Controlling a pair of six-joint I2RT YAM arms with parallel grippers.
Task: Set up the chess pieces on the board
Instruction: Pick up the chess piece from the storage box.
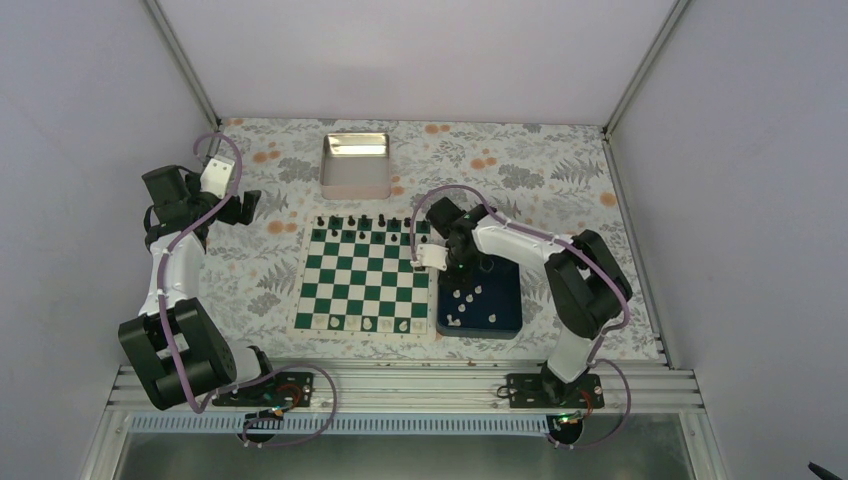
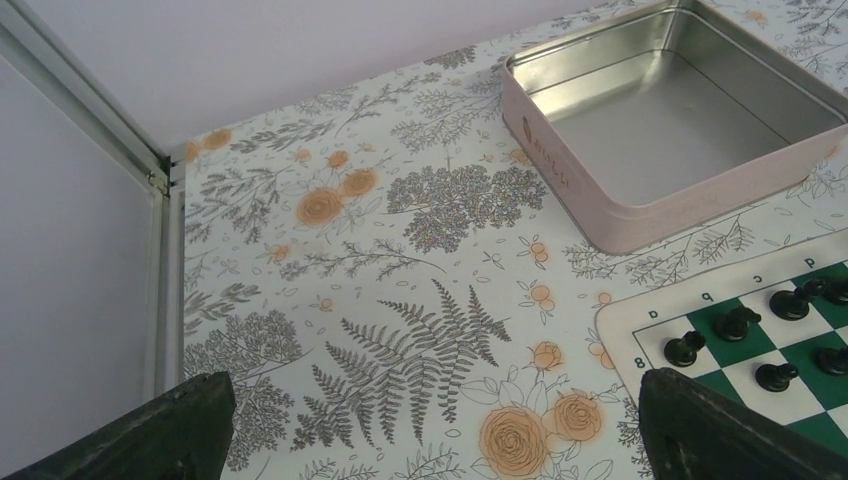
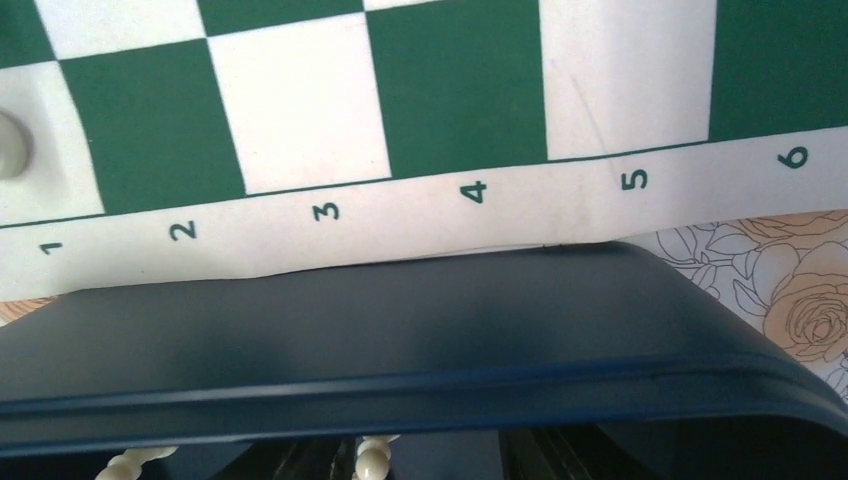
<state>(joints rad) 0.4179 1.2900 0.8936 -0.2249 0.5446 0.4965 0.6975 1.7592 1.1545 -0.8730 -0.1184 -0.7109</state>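
The top camera looks steeply down from above and behind the arm bases, taking in the whole worktop [image 1: 270, 190]. The left wrist camera sits low near the worktop's far-left corner, facing the tin [image 2: 560, 165] and a corner of the board [image 2: 622, 335]. The right wrist camera peers, very close, over the tray [image 3: 400, 340] rim at the board's numbered border. All three share the board.

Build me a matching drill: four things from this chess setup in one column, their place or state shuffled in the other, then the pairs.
1 metal tin
2 blue tray
3 black pieces
4 left gripper

A holds loose white pieces
B on the far rows of the board
C empty
D open above the tablecloth

Pairs: 1-C, 2-A, 3-B, 4-D.
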